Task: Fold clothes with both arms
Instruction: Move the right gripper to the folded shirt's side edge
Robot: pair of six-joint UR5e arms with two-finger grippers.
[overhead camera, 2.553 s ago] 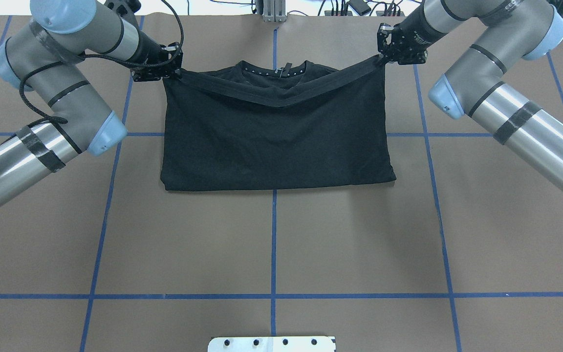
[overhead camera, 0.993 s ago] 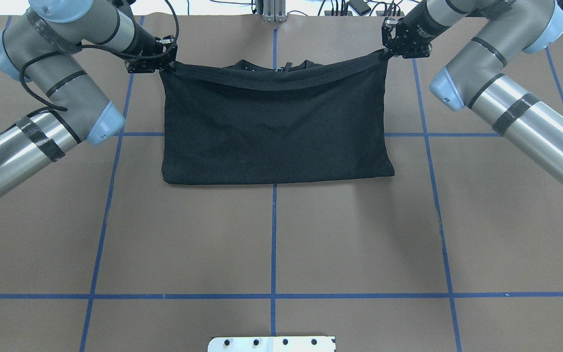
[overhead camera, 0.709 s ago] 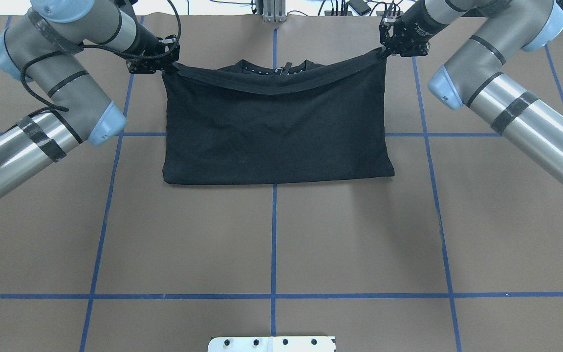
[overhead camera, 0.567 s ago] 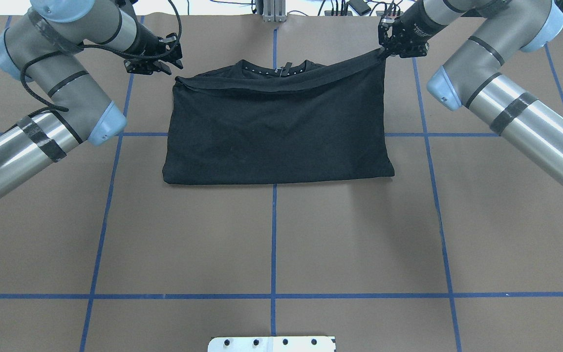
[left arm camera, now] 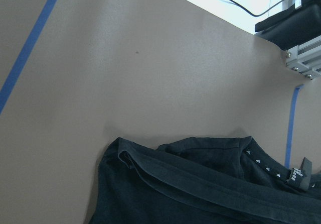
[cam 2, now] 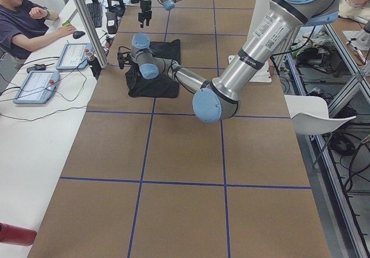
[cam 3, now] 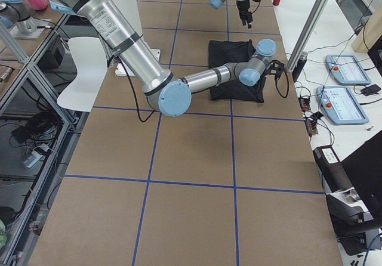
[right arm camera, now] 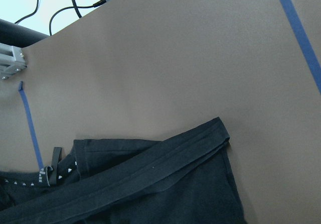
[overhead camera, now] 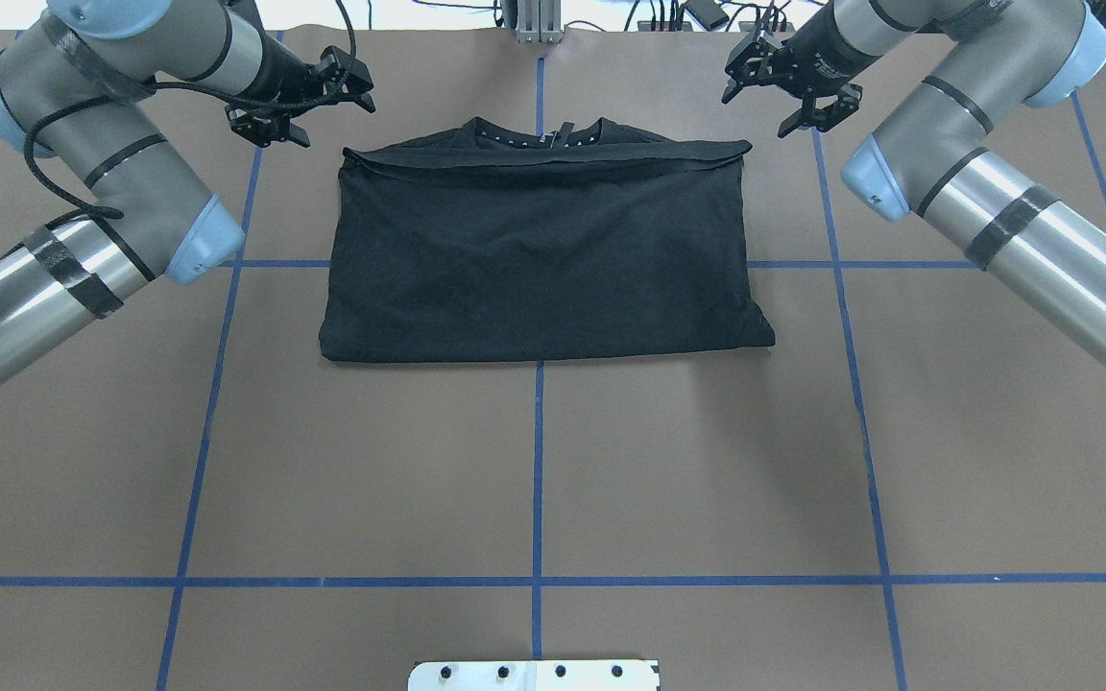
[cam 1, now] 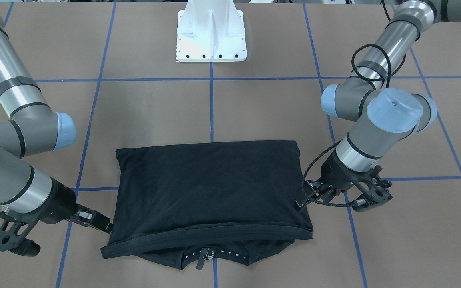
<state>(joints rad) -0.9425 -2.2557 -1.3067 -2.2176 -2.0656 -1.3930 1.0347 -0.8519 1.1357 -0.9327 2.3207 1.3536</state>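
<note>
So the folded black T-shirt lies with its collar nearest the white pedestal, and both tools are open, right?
No. The collar of the T-shirt lies on the side away from the white pedestal, as the exterior front-facing view shows. The left tool and right tool are open.

No writing can be read anywhere. The small black neck tag (left arm camera: pixel 297 175) of the T-shirt (overhead camera: pixel 543 250) lies about midway between the left claw (overhead camera: pixel 335 119) and the right claw (overhead camera: pixel 756 115); it carries white print, and tiny white marks run along the collar (left arm camera: pixel 258 162) beside it, all too small to make out. Lettering also runs along the upper tubes of the left arm (cam 2: pixel 263 35) and the right arm (cam 3: pixel 113 21), far up behind each claw, and is likewise illegible.
</note>
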